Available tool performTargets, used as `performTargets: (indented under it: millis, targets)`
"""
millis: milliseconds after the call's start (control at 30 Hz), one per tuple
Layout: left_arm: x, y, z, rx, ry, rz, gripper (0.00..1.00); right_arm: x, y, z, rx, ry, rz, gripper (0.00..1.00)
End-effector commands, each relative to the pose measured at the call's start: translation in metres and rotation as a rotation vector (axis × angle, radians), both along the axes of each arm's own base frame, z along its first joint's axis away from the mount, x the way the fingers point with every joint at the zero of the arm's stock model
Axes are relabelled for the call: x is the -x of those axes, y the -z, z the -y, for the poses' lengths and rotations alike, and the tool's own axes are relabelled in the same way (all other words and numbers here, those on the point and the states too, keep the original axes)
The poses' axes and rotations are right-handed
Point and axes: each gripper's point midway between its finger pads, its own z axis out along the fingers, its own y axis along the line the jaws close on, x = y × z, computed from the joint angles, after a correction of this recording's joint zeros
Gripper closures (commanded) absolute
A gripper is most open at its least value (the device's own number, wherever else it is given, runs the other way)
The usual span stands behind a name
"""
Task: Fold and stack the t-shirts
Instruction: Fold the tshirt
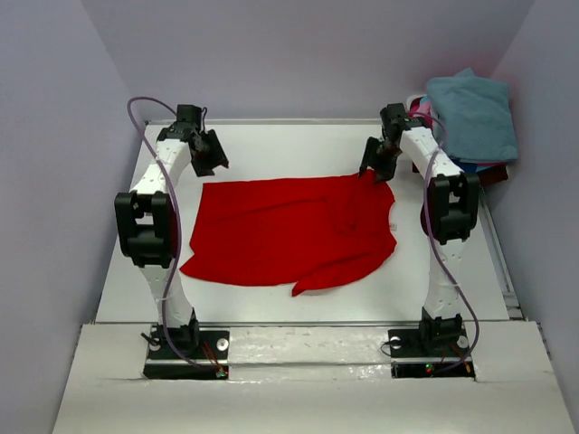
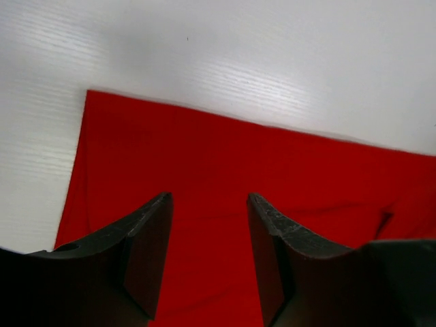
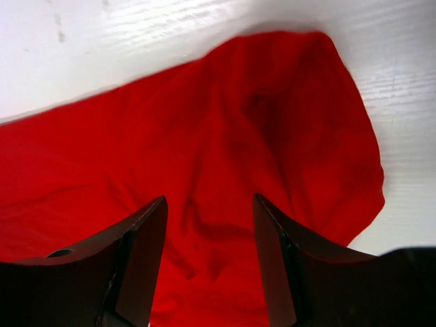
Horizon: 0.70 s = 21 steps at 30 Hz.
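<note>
A bright red t-shirt (image 1: pixel 289 231) lies spread on the white table (image 1: pixel 271 149), partly folded, with a crumpled flap at its near edge. My left gripper (image 1: pixel 213 159) hovers just behind the shirt's far left corner. In the left wrist view this gripper (image 2: pixel 209 197) is open above flat red cloth (image 2: pixel 225 163), nothing between its fingers. My right gripper (image 1: pixel 374 168) hangs over the far right corner. It (image 3: pixel 210 199) is open too, with the wrinkled, rounded cloth corner (image 3: pixel 272 116) below the jaws. More t-shirts are piled at the back right, a teal-blue one (image 1: pixel 472 113) on top.
The pile at the back right sits off the table's far right corner, with pink cloth (image 1: pixel 419 107) and dark maroon cloth (image 1: pixel 493 172) showing under the teal-blue one. Grey walls close in the sides and back. Both arm bases stand at the near edge.
</note>
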Motion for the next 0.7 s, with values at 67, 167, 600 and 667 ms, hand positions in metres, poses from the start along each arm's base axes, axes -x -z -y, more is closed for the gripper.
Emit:
performTargets:
  millis: [67,167,600,667]
  targets:
    - [0.025,0.039,0.015,0.068,0.064,-0.103,0.42,0.011,-0.001,0.006,0.04,0.021,0.006,0.45]
    - [0.027,0.05,0.017,0.078,0.07,-0.123,0.42,0.013,0.002,0.002,0.043,0.018,0.005,0.47]
    - [0.013,0.1,0.022,0.097,0.074,-0.225,0.41,0.003,0.025,0.003,0.067,0.022,-0.05,0.53]
    - [0.013,0.105,0.022,0.1,0.072,-0.234,0.41,0.003,0.031,0.003,0.071,0.017,-0.066,0.53]
